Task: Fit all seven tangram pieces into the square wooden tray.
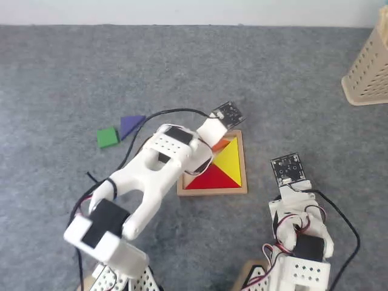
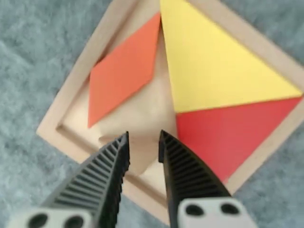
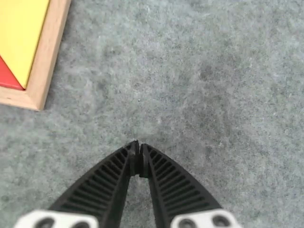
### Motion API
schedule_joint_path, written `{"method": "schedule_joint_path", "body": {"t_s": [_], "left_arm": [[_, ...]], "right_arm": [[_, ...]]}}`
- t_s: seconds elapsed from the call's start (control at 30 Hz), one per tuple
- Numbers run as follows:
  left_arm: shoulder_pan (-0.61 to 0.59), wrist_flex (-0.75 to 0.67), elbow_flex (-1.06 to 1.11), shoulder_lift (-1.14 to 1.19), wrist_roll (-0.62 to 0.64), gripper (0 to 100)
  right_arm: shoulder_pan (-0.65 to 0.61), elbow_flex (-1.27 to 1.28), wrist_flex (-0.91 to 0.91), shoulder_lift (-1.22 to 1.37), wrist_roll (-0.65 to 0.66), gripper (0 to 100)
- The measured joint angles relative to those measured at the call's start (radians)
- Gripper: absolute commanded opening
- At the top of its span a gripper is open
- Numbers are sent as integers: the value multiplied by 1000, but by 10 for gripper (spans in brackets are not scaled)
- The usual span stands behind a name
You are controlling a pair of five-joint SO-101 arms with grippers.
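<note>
Over the tray (image 1: 212, 190) floor: left gripper (image 2: 143, 137) slightly parted, empty (right gripper (image 3: 138, 147) closed on nothing, beside the tray). Well outside the tray, nearer the left gripper: 2 pieces, green square (image 1: 107, 137) and purple triangle (image 1: 130, 125).

Off-task bits, quick look:
Perforated beige tower (image 1: 368, 66) stands at far-right corner of grey felt table (image 1: 73, 73), w/ pale wall (image 1: 182, 11) behind.
</note>
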Motion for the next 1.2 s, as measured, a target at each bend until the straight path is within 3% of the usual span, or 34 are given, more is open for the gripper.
{"method": "schedule_joint_path", "body": {"t_s": [0.7, 1.07, 1.2], "left_arm": [[78, 127, -396, 295, 40, 100], [81, 210, -393, 183, 35, 100], [18, 210, -364, 152, 35, 100]], "right_arm": [[0, 0, 0, 0, 0, 9], [0, 0, 0, 0, 0, 8], [0, 0, 0, 0, 0, 8]]}}
